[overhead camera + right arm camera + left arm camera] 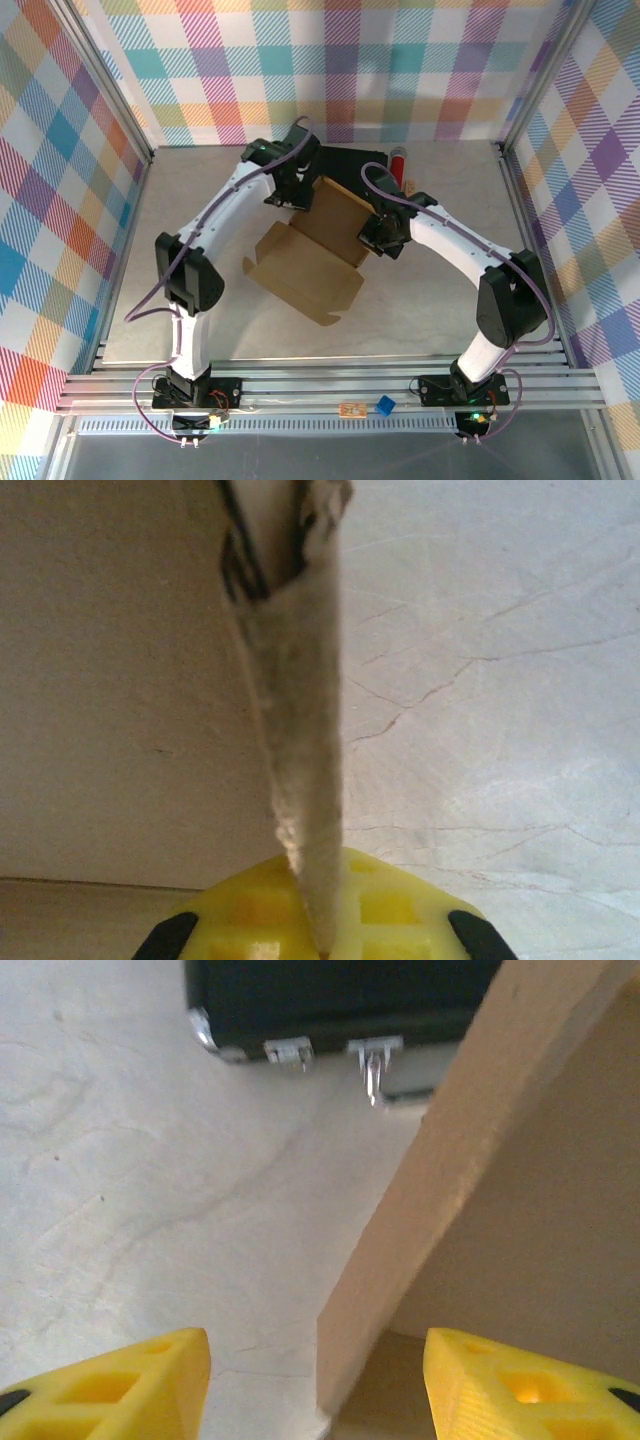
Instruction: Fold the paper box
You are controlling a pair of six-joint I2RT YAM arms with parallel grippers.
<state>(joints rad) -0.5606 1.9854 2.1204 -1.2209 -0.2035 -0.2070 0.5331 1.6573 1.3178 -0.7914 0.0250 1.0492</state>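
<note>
The paper box (pixel 310 255) is brown corrugated cardboard, partly raised in the middle of the table, with one flap lying flat toward the front. My left gripper (pixel 316 1385) is open at its far left corner, and an upright cardboard wall (pixel 440 1170) stands between the yellow fingers (pixel 130 1385) without touching them. My right gripper (pixel 322 920) is shut on the edge of a cardboard wall (pixel 300 720) on the box's right side, seen end-on. From above, the left gripper (pixel 292 190) and the right gripper (pixel 380 238) flank the raised part.
A black hard case (pixel 350 160) with metal latches (pixel 290 1052) lies just behind the box. A red and silver cylinder (pixel 398 165) rests beside it. Plaid walls and aluminium rails (pixel 330 385) enclose the table.
</note>
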